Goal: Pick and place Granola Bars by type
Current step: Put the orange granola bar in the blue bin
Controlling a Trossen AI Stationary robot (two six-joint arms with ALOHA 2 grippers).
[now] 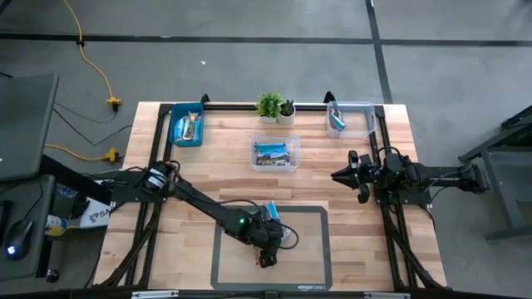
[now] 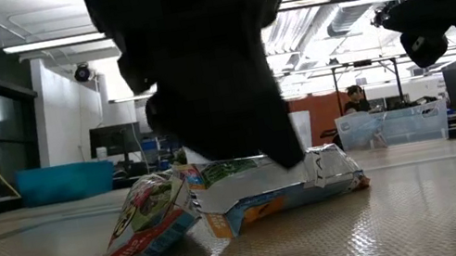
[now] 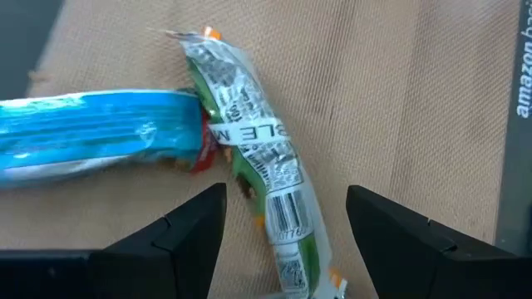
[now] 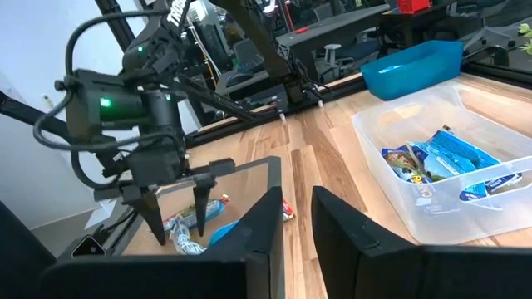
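Observation:
Two granola bars lie on the dark mat [image 1: 312, 249] near the table's near edge. One is green and silver [image 3: 262, 158]; the other is light blue [image 3: 100, 137] and meets it at one end. In the low view the pair [image 2: 222, 202] lies flat, overlapping. My left gripper [image 3: 287, 199] is open, pointing down, with one finger on either side of the green bar and not touching it. From the right wrist view it [image 4: 179, 212] stands over the bars. My right gripper [image 4: 297, 208] waits, slightly open, above the table's right side [image 1: 353, 176].
A blue bin [image 1: 187, 127] with bars sits at the far left. A clear bin [image 1: 276, 154] of blue bars is in the middle, and another clear bin [image 1: 349, 119] is at the far right. Two small plants [image 1: 276, 107] stand at the far edge.

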